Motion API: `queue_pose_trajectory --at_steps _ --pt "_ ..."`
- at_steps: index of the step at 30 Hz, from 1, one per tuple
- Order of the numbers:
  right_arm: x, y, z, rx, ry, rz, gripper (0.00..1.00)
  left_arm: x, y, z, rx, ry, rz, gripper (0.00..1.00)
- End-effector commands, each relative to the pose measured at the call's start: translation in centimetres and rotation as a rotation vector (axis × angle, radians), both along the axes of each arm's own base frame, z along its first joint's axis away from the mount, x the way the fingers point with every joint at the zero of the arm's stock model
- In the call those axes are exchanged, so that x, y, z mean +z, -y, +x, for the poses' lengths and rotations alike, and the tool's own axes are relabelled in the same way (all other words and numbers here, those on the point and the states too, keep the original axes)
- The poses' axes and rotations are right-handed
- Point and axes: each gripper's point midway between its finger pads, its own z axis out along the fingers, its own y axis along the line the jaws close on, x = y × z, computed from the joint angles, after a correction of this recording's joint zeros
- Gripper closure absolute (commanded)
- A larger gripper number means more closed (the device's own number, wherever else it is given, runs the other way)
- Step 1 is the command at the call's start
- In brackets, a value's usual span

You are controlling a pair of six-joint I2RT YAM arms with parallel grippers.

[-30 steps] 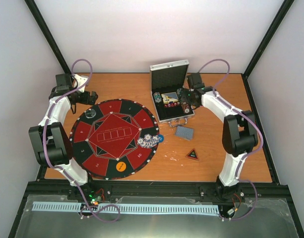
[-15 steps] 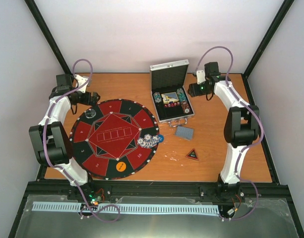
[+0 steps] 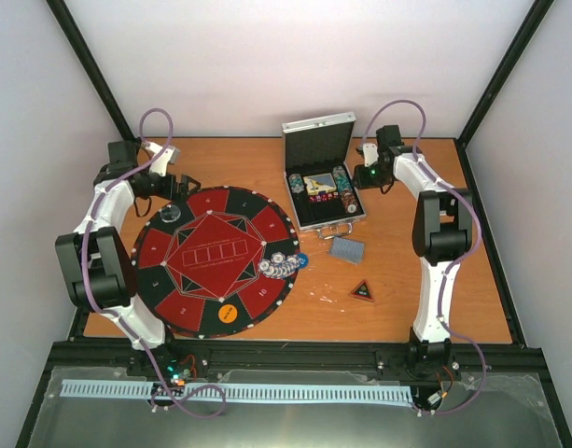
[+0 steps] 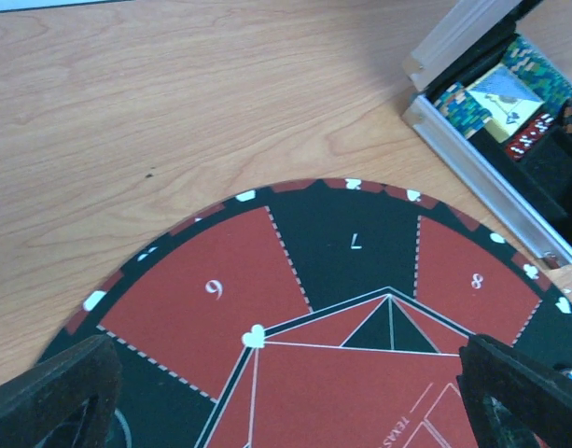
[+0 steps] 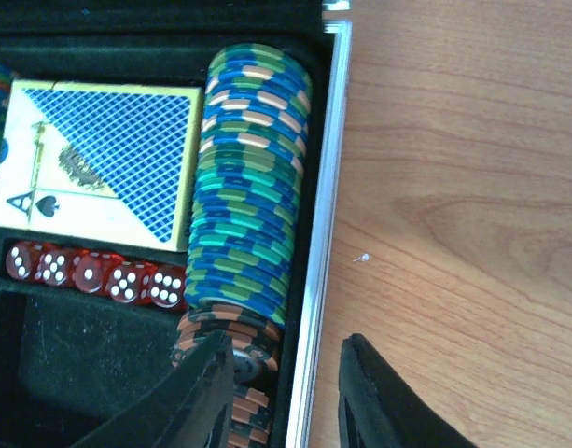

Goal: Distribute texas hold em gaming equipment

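- Nearest the arm bases, a black-red triangle marker (image 3: 361, 291) is seen flat on the bare wooden table (image 3: 425, 299), right of the round red-and-black mat (image 3: 214, 261).
- A yellow disc (image 3: 226, 314) is laid on the mat's near edge.
- A loose cluster of poker chips (image 3: 281, 265) is spread across the mat's right rim, with a blue disc (image 3: 301, 260) touching the cluster on its right side.
- A small stack of grey-blue-backed playing cards (image 3: 347, 249) is placed on the table between the triangle marker and the open silver case (image 3: 323, 182), just in front of the case.
- A clear disc (image 3: 171, 214) is set on the mat's far left edge.
- The left gripper (image 3: 180, 184) is held over the mat's far rim. In the left wrist view, its fingers (image 4: 57, 392) are spread wide, with nothing between them and only the mat's numbered segments below.
- In the case's tray, a long chip row (image 5: 253, 177) of blue and green chips, ending in brown ones, is packed against the right wall. A boxed deck (image 5: 99, 163) and five red dice (image 5: 94, 268) are lodged to its left.
- The right gripper (image 3: 360, 175) is poised at the case's right side. In the right wrist view, the right gripper (image 5: 287, 353) is parted narrowly above the case's metal rim, one finger over the chip row and the other over the table. Nothing is seen pinched.
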Motion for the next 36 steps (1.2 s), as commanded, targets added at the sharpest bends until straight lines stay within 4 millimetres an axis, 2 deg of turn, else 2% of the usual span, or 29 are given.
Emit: queue_pose_trajectory --at_steps 1,5,10,12,19,24,28,32,36 --pt "-0.7 0.8 1.3 -0.048 0.017 -0.031 0.69 0.9 2.2 0.5 -0.07 -0.007 -0.078 0.0" --pt "-1.4 0.4 1.7 -0.038 0.001 -0.014 0.69 0.3 3.7 0.8 -0.108 -0.032 -0.08 0.01" --pt "-2.4 0.1 1.7 -0.039 -0.023 0.003 0.72 -0.6 6.7 1.7 -0.157 -0.06 -0.103 0.04" --pt "-2.8 0.2 1.6 -0.044 -0.032 -0.002 0.75 -1.5 8.1 2.4 -0.164 -0.092 -0.122 0.07" --pt "-3.1 0.5 1.1 -0.061 -0.042 -0.012 0.82 -2.6 11.7 5.2 -0.162 -0.124 -0.118 0.23" --pt "-4.1 0.4 0.2 -0.09 -0.074 0.013 0.86 -3.8 15.5 5.9 -0.215 -0.107 -0.109 0.29" --pt "-4.5 1.2 -0.4 -0.139 -0.081 -0.012 0.87 -5.4 18.7 6.4 -0.239 -0.117 -0.111 0.34" --pt "-4.5 0.7 -1.2 -0.158 -0.087 0.036 0.87 -6.5 21.0 6.9 -0.259 -0.109 -0.138 0.42" --pt "-4.8 0.0 -1.8 -0.184 -0.123 0.101 0.89 -8.1 22.3 7.7 -0.252 -0.145 -0.175 0.49"
